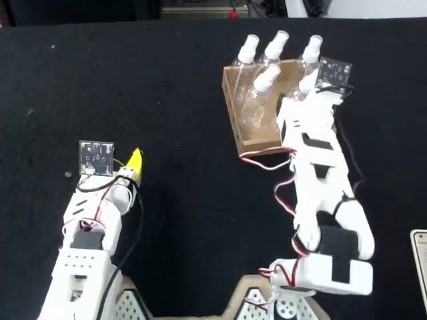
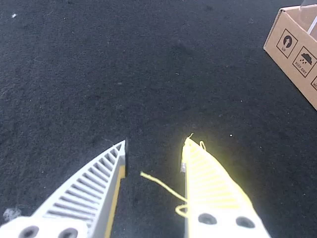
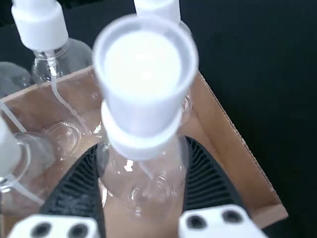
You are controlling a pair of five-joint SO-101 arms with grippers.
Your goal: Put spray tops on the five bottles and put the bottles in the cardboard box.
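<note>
Clasping a spray-topped bottle (image 3: 142,99) within the cardboard box (image 3: 233,144), right end effector (image 3: 143,148).

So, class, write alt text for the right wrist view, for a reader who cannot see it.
The right gripper clasps a clear bottle with a white spray top between its black fingers, inside the cardboard box. Other capped bottles stand in the box beside it.

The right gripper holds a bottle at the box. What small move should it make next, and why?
Probably ease the bottle down to the box floor, ready to release. The right gripper is shut on it over the inside of the cardboard box, beside four other capped bottles. Whether it touches the floor cannot be seen.
</note>
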